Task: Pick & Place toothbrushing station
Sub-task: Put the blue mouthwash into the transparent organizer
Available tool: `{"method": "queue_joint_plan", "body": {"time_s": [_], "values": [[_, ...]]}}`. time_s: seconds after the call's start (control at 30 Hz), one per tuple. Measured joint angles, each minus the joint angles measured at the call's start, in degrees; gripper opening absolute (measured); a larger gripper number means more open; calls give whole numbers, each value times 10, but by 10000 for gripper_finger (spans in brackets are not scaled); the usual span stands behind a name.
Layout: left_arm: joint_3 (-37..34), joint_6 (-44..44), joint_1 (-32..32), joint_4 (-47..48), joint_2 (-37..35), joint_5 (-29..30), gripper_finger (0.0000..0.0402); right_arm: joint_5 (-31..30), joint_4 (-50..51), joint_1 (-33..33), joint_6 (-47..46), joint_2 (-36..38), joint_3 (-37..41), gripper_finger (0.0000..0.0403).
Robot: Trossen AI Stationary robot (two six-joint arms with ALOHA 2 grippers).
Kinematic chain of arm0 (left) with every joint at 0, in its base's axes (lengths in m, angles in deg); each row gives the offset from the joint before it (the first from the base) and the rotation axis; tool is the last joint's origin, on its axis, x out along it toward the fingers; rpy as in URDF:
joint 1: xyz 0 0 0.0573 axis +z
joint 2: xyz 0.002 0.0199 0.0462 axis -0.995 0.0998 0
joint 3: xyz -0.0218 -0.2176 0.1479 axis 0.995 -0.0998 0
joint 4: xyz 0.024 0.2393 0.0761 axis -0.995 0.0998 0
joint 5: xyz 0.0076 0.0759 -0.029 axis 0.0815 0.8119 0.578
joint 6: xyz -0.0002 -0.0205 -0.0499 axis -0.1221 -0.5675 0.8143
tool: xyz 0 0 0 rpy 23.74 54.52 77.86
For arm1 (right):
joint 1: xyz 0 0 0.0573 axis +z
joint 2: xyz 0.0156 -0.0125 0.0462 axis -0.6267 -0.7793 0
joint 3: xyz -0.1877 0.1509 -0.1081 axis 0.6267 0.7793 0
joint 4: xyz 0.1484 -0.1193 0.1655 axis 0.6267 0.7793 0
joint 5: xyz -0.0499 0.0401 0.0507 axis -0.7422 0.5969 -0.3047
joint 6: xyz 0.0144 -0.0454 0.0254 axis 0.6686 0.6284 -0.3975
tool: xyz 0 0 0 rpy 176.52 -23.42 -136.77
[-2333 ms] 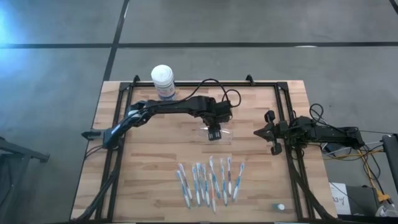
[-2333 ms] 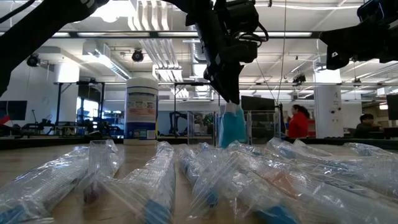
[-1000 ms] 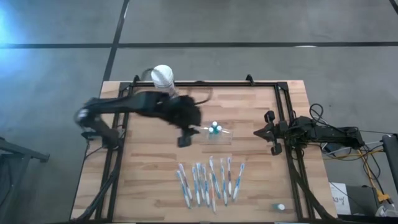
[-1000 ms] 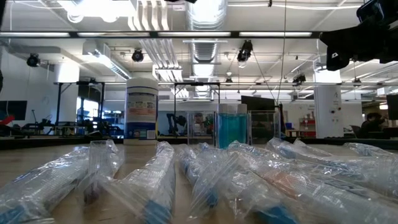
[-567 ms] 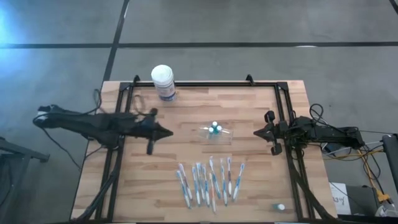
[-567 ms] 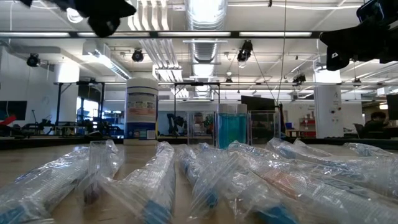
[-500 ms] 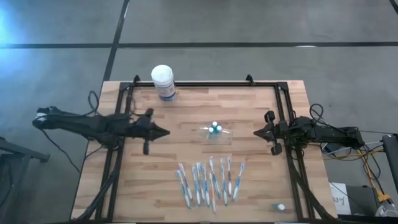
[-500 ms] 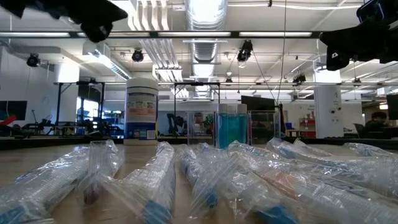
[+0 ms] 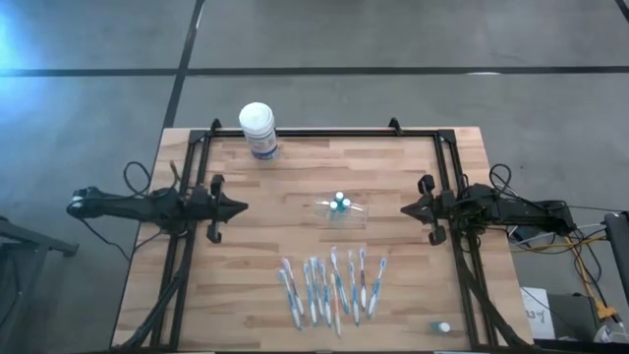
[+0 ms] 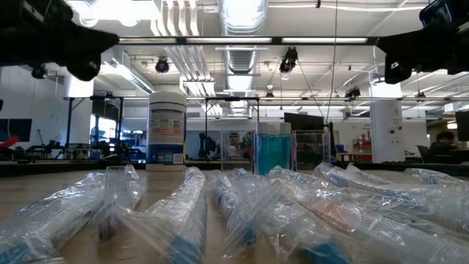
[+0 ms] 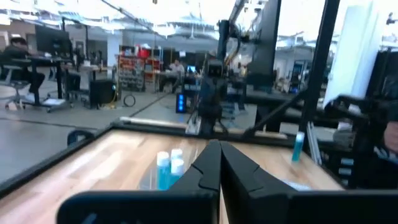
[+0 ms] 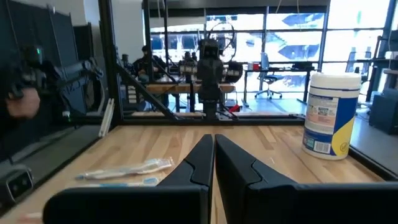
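High view: left end effector [image 9: 234,207] closed and empty at the surface [image 9: 295,187] edge; toothbrushing station [image 9: 339,208] well apart, straight ahead of its tips, between both arms; right end effector [image 9: 408,208] closed too, somewhat nearer. Low view: station [image 10: 272,152] upright beyond wrapped toothbrushes [image 10: 242,209], beside canister [image 10: 167,130]. Left wrist view: closed fingers [image 11: 208,163] aimed just beside station [image 11: 168,169]. Right wrist view: fingers [image 12: 205,155] pressed together, holding nothing, station not discernible.
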Motion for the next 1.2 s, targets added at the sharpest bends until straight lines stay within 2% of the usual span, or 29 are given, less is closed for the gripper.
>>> {"method": "queue_joint_plan", "body": {"time_s": [0.17, 0.27, 0.37, 0.47, 0.6, 0.73, 0.9, 1.03, 1.2], "values": [[-14, -1, 2, 64, -32, 19, 3, -11, 1, 0, -18, -1, -17, 11], [-13, 10, 2, 66, -38, 40, 5, -15, 50, 0, -45, -15, -67, 11], [-9, 4, 2, 62, -38, 55, 12, -15, 119, 0, -81, -58, -145, 11], [-9, -6, 2, 59, -38, 60, 17, -21, 221, 0, -97, -135, -235, 11], [-9, -1, 2, 60, -38, 60, 13, -47, 373, 1, -127, -274, -366, 11], [-10, 28, 2, 60, -38, 60, 8, -43, 567, 22, -158, -410, -490, 11], [-12, 44, 2, 66, -38, 55, 8, -43, 713, 96, -229, -546, -601, 11], [-12, 44, 2, 77, -38, 54, 16, -49, 727, 178, -322, -614, -667, 11], [-12, 47, 2, 89, -36, 25, 15, -128, 729, 308, -477, -675, -730, 11]]}}
